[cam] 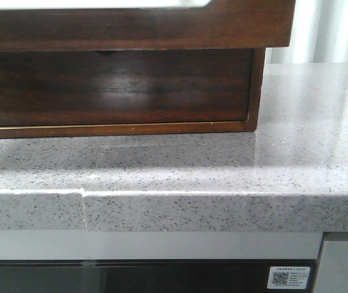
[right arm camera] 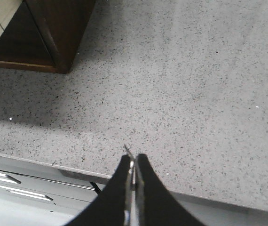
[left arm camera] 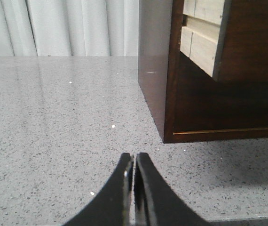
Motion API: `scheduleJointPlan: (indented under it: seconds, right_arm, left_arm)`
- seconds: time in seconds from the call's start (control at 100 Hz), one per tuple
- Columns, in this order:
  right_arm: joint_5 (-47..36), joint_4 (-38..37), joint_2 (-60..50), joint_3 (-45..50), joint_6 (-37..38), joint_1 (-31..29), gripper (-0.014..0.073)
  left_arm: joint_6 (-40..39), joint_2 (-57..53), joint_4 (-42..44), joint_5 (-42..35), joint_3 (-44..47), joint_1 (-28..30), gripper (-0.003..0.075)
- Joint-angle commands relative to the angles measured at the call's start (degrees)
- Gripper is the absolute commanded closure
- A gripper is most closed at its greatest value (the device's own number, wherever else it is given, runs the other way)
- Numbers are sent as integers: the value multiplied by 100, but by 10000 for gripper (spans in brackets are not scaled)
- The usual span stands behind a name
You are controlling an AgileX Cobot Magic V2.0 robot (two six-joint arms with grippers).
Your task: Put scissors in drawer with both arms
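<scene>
Two hands hang over the desk (cam: 296, 159), each clenched on nothing: the left hand (left arm camera: 134, 162) short of the cabinet's (left arm camera: 155, 89) corner, the right hand (right arm camera: 133, 162) above the desk edge. No scissors appear in any view. The drawer (cam: 131, 24) juts out over the cabinet's lower front, seemingly open. Judging so, finding and gripping the scissors comes next. Both wrist views show the drawer's pale side boards; the front view shows neither hand.

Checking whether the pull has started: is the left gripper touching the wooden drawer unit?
Apart. In the left wrist view the left gripper, fingers pressed together, sits over bare speckled countertop, with open counter between its tips and the drawer unit.
</scene>
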Motion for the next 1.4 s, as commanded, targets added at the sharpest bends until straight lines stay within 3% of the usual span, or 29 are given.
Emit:
scheduleJointPlan:
  seconds: [0.0, 0.12, 0.87, 1.01, 1.23, 1.39]
  right_arm:
    - [-328, -2, 34, -151, 7, -26, 662]
    - [-328, -2, 34, -151, 7, -26, 662]
    - [-342, -14, 34, -151, 7, -26, 662]
    - [-1311, -430, -484, 298, 7, -259, 662]
    - [-3746, -373, -1919, 2237, 7, -812, 662]
    - [-4665, -360, -2833, 3426, 7, -822, 662]
  left_arm:
    - [-187, -176, 247, -590, 207, -45, 741]
    - [-1180, -176, 1259, -699, 207, -45, 741]
    - [-1230, -176, 1243, -684, 207, -45, 741]
    - [-1230, -176, 1243, -684, 207, -45, 741]
    - [-1230, -176, 1243, -684, 207, -45, 741]
    - [-1230, -176, 1243, -684, 207, -45, 741]
